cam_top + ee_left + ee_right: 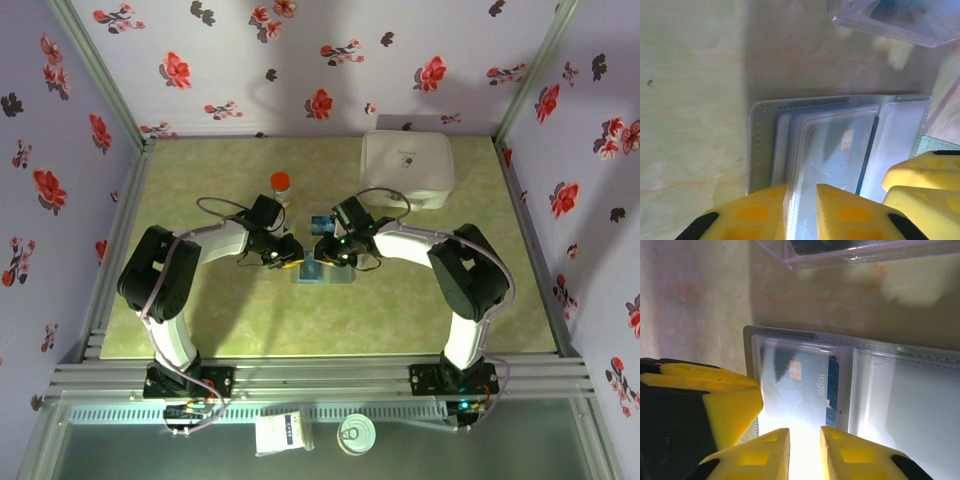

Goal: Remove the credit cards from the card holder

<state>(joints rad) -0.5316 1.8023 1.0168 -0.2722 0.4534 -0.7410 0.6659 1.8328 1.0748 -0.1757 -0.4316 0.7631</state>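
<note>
On the desk (200,310), a card holder (755,150) is laid open just ahead of both end effectors. Its sleeve (797,150) is straddled by the left end effector (802,212), a credit card (790,390) by the right end effector (805,452); grip cannot be told. The card should be drawn straight out.

Observed both arms bent at the elbow, forearms angled inward to meet at mid-desk. Noted left hand (288,254) and right hand (328,250) just beside each other, tips pointed down. Saw yellow fingers (755,210) of left hand set close, narrow gap between. Same on right hand, fingers (855,450) nearly together. Cannot tell grip on either.
</note>
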